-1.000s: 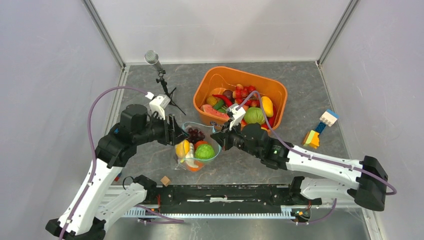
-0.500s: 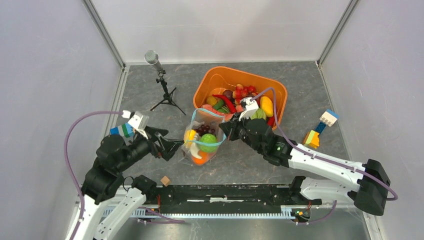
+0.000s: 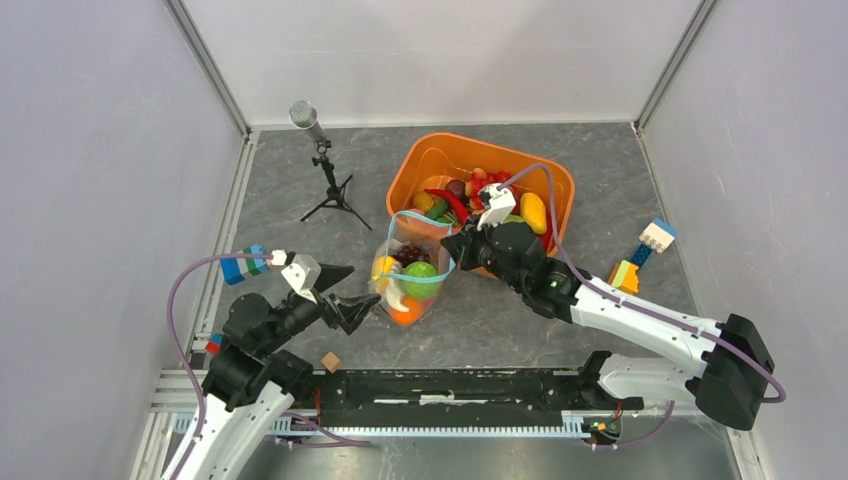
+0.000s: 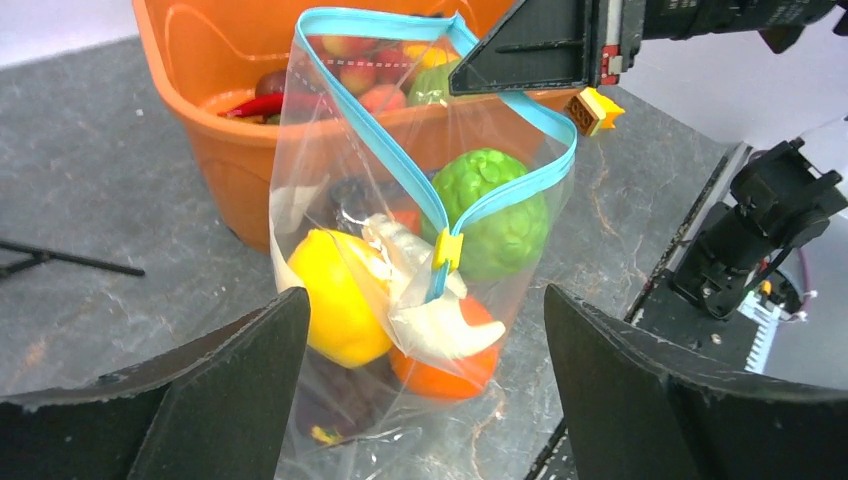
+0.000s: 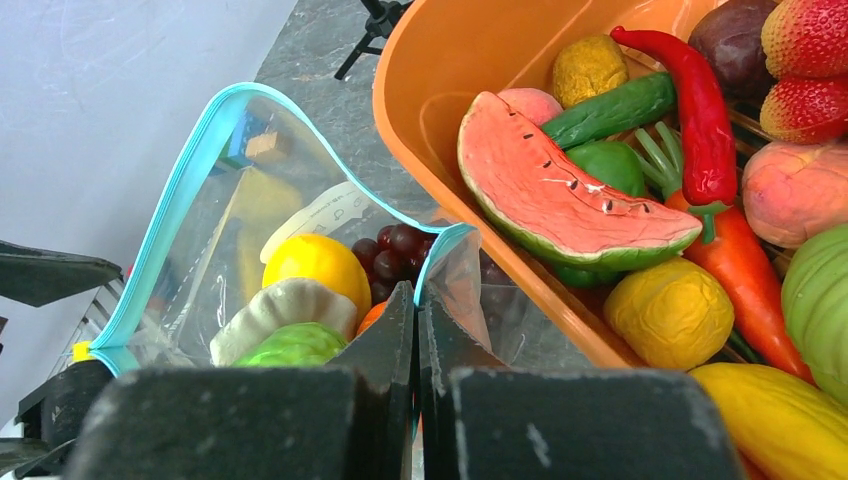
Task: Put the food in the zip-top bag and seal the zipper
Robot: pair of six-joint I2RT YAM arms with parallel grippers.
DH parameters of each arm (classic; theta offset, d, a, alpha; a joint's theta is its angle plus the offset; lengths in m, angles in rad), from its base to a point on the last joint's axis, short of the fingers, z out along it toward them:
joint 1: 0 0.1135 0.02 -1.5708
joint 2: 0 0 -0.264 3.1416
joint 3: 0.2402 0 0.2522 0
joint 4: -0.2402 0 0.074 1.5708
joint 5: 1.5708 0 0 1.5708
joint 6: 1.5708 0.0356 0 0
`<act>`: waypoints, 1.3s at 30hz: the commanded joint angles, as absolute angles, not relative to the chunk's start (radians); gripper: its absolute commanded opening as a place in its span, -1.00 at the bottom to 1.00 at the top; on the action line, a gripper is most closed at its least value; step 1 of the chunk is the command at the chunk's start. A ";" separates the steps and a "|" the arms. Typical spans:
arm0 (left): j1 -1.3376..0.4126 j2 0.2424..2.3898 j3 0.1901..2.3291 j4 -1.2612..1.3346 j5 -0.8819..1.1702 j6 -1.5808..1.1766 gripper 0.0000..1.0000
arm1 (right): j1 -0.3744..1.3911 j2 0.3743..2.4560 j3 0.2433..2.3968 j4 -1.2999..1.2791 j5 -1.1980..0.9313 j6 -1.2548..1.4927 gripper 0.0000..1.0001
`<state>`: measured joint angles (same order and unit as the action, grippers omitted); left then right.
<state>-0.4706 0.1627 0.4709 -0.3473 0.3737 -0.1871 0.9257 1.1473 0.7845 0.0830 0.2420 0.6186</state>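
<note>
Teal zipper strip [image 4: 385, 150] of the clear plastic bag [image 4: 330, 200] runs from my right gripper [image 5: 416, 300], clamped on its corner, toward my wide-open left gripper [image 4: 425, 300].

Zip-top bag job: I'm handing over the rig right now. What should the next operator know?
The left gripper faces the zip-top bag with jaws open, apart from it.
The right gripper has jaws shut on the bag's rim, holding it upright beside the orange bin.
Bagged: green round piece, yellow piece, orange piece, grapes.
The zipper gapes open.
Left: add any more food from the bin, then press the zipper shut.
</note>
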 commanded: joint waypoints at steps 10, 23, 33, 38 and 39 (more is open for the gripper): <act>-0.468 0.272 0.443 -0.199 0.421 -0.080 0.30 | 0.891 1.165 0.861 0.105 0.155 0.550 -1.00; -0.471 0.247 0.412 -0.190 0.392 -0.116 0.70 | 0.827 1.195 0.870 0.101 0.078 0.527 -1.00; -0.499 0.390 0.451 -0.200 0.341 -0.086 0.42 | 0.795 1.203 0.866 0.112 0.031 0.523 -1.00; -0.521 0.389 0.412 -0.074 0.321 -0.104 0.32 | 0.789 1.200 0.854 0.125 0.006 0.523 -0.99; -0.522 0.389 0.397 -0.035 0.330 -0.111 0.30 | 0.788 1.198 0.850 0.129 0.003 0.525 -0.99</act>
<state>-0.5110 0.3962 0.4191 -0.2081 0.3408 -0.1181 0.7956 1.2030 0.8227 0.0681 0.0277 0.5373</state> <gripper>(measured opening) 0.667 0.010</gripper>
